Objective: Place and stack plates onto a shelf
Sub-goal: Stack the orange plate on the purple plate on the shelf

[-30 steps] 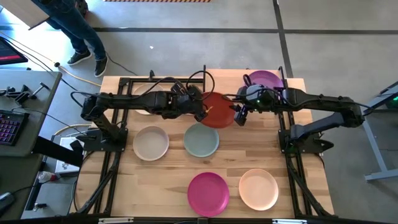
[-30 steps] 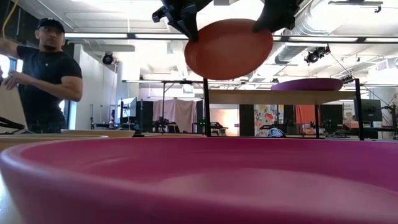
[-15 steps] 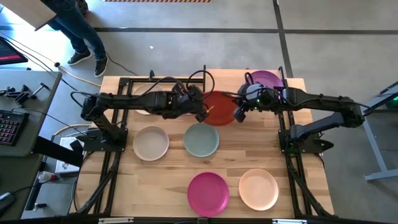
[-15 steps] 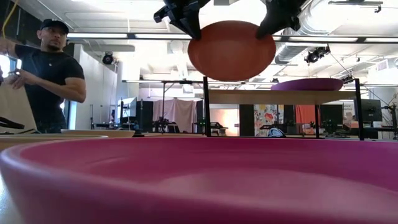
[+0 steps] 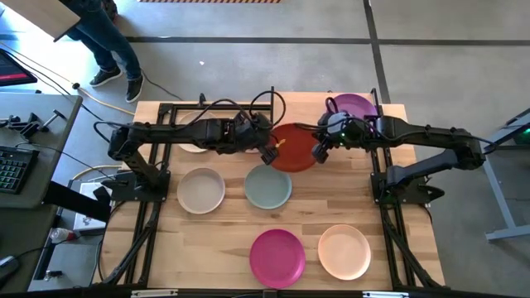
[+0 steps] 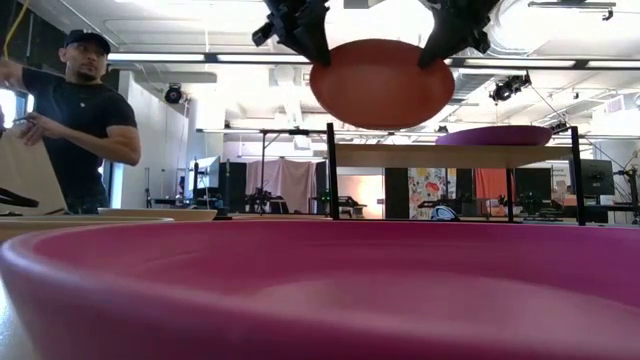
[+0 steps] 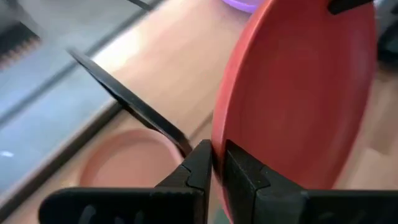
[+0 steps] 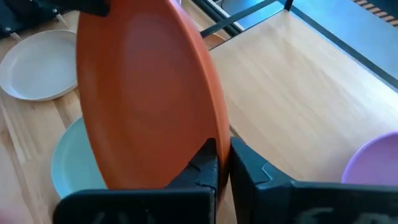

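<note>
Since the earlier frame, the rust plate [image 5: 294,146] had shifted slightly right and levelled out, held in the air between both arms. Left fingers [image 7: 211,163] pinched its left rim; right fingers [image 8: 222,157] were clenched on its right rim. It hung above the tabletop [image 5: 224,223], near the left part of the shelf [image 6: 450,155] carrying the purple plate [image 5: 351,106]. Cream [image 5: 201,189], teal [image 5: 267,187], magenta [image 5: 277,257] and peach [image 5: 344,251] plates lay on the tabletop. A person [image 6: 75,115] stood at far left.
</note>
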Controlling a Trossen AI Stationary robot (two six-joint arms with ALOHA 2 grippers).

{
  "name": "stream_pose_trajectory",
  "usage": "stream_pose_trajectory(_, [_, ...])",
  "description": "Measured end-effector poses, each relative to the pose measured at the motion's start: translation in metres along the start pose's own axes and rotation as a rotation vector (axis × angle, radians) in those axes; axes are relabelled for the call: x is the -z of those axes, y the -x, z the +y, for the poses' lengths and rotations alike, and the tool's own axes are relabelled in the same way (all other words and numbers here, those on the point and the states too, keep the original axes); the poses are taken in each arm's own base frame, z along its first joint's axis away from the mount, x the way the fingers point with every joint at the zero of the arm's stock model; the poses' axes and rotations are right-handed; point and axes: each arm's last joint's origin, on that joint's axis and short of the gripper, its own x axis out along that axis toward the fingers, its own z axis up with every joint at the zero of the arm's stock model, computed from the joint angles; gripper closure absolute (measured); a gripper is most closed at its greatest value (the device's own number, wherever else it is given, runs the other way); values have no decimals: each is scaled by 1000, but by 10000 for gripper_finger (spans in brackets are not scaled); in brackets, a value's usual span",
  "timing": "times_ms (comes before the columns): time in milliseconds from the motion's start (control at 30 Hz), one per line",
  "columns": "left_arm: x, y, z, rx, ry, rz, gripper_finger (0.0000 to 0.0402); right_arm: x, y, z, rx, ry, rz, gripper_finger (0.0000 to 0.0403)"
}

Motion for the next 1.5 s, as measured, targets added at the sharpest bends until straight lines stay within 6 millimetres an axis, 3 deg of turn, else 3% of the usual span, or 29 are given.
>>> stream_pose_trajectory(367, [-11, -7, 5, 226, 90, 19, 314, 2, 1, 0, -4, 2, 17, 401])
stream_pose_trajectory(833, [-21, 22, 18, 263, 101, -51, 302, 5, 27, -12, 4, -20, -29, 402])
stream_pose_trajectory(1133, [-29, 50, 29, 291, 81, -139, 302, 13, 52, -36, 79, -91, -54, 403])
stream_pose_trajectory(1500, [-23, 80, 34, 314, -12, -141, 302, 18, 77, -77, 208, -176, -111, 403])
